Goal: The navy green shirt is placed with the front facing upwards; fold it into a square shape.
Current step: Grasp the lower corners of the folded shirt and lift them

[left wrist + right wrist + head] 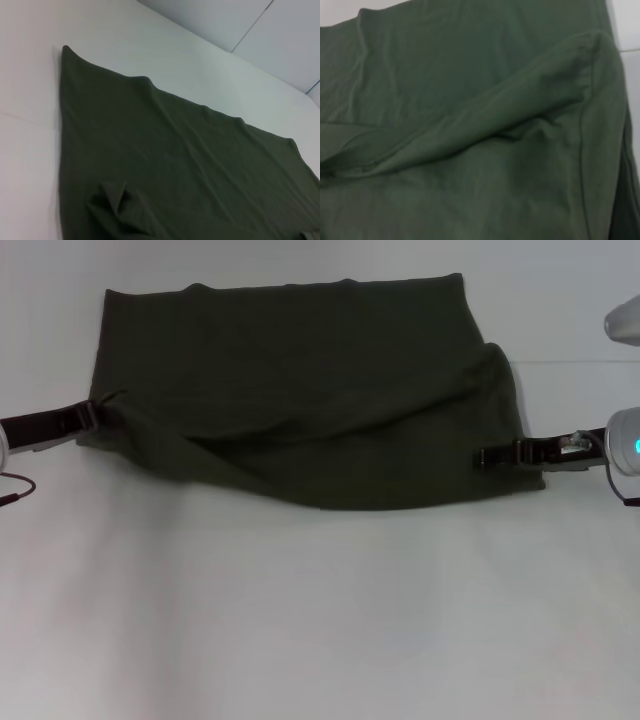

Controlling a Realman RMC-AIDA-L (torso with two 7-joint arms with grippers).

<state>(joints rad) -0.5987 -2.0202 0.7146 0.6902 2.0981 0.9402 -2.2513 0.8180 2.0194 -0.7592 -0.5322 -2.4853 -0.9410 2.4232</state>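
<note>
White tabletop [320,620] fills the scene, bare and pale across the near half, with a thin seam line running along its far right. At the left edge the left gripper [97,412] reaches in low over the table, its dark fingers meeting the left border of the navy green shirt [300,390], where the cloth bunches into a small raised tuck; the tips appear closed on that edge of fabric. From there the shirt spreads across the far middle of the table as a wide dark olive slab, its far edge fairly straight, its plain surface showing no lettering. A long diagonal ridge of doubled cloth runs from the left grip down toward the near middle and then rises to the right, so the near part lies in loose folds instead of flat. The left wrist view shows the smooth expanse with one small puckered fold close by, and the right wrist view shows a stitched hem curling over a thick roll of fabric. At the right, the right gripper [484,455] comes in from the edge, its fingers lying on the shirt's right border; whether they pinch it or stand apart, I cannot tell
</note>
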